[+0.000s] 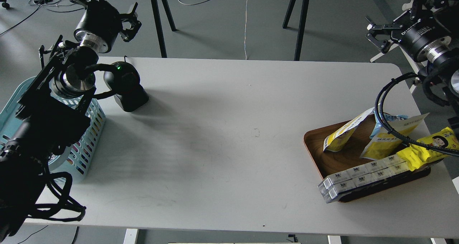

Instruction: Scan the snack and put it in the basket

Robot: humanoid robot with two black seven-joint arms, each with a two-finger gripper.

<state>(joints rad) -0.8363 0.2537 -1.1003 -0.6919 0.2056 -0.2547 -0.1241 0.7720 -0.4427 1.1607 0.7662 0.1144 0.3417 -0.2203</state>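
Nothing looks done: snack lies on the tray, basket far left, both claws, left and right, open, empty.

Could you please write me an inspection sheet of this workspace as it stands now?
Surface: white table, bare in the middle, faint scuffs.
Job's things: snack pouch leaning in the wooden tray at right; blue basket at the left edge, partly hidden by the left arm; black scanner with a green light beside the basket.
Clutter: in the tray, a blue-topped pouch, a yellow wrapper and a clear pack of small boxes overhanging its front rim.
Grippers: left gripper and right gripper both raised off the table, open, holding nothing.
Cables: black cable looping over the tray's pouches.
Surroundings: grey floor, table legs, loose wires behind.
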